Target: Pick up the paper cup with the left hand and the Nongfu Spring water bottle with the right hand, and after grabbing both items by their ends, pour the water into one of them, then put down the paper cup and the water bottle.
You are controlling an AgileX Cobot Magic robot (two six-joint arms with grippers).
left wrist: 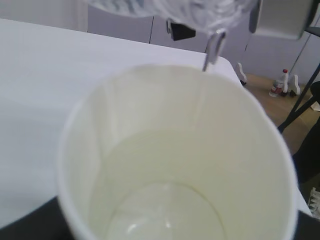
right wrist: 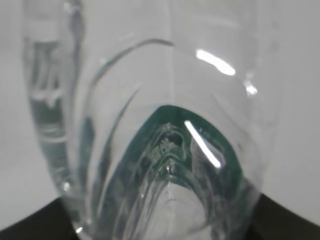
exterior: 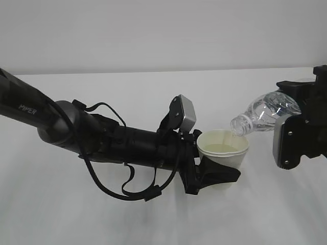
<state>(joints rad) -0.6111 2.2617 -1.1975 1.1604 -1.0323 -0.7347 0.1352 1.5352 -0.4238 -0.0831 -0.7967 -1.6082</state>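
Pouring stage. The paper cup (exterior: pixel 224 148) is grasped near its base by the left hand (exterior: pixel 217 173) and held clear above the white worktop (exterior: pixel 153 92). The Nongfu Spring water bottle (exterior: pixel 263 116) is clamped at its rear end by the right hand (exterior: pixel 299 120) and tilted mouth-down, its open neck just over the far rim of the cup. A thin stream of water (left wrist: pixel 206 80) is seen entering along the inner wall, and a shallow pool is visible at the bottom.

Risks, as judged: because the neck is placed close to the rim rather than over the centre, a small drift of either hand could send water down the outside. A steeper tilt could bring a gulping surge. The thin cup could be deformed by a tighter squeeze.

Nothing else is seen on the worktop near the hands; no obstacle lies between them. Beyond the worktop's edge, floor clutter is visible, well apart.
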